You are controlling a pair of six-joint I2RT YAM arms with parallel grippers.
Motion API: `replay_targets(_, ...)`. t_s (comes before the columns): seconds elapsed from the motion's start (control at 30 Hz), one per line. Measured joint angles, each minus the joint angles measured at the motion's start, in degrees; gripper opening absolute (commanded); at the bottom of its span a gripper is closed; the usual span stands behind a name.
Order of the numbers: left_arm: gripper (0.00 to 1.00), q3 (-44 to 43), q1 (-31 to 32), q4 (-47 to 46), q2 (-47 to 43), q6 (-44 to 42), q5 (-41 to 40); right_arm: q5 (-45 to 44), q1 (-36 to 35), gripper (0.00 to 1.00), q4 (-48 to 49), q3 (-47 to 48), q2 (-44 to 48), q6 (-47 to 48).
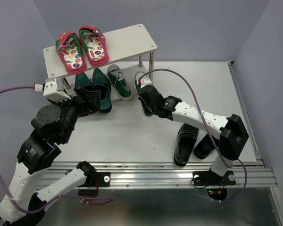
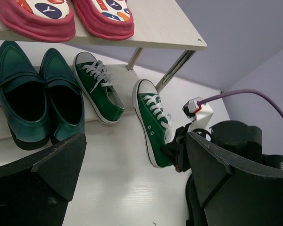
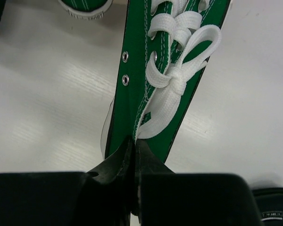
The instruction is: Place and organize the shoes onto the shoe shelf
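On the left, my left gripper (image 1: 88, 100) hangs with its jaws spread wide and nothing between them, just in front of the teal dress shoes (image 2: 33, 99). That pair stands side by side on the lower board of the shoe shelf (image 1: 132, 40). Next to the right on that board sits one green sneaker (image 2: 99, 87), toe pointing to the back.

Its mate, the second green sneaker (image 3: 165, 70), is the one that matters. It hangs close to the board's edge. It is lifted off the table. My right gripper (image 3: 133, 146) is clamped on the rim of its upper at the heel end. So the shoe stretches straight away from that hand, toe towards the shelf, its long axis close to parallel with the shelved mate. I judge the free spot to be ahead of the toe, right of the mate, so a push along that axis should do.

Far right, the black dress shoes (image 1: 186, 141) wait on the table, nearer the right arm.
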State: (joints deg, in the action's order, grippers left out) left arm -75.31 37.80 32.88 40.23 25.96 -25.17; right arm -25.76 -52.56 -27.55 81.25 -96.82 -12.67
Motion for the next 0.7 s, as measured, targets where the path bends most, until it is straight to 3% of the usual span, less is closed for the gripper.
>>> replay_targets(0.7,0.97,-0.3,0.0,1.9,-0.7,0.8,-0.8,6.5,8.9,0.01,9.1,18.4,-21.0,14.9)
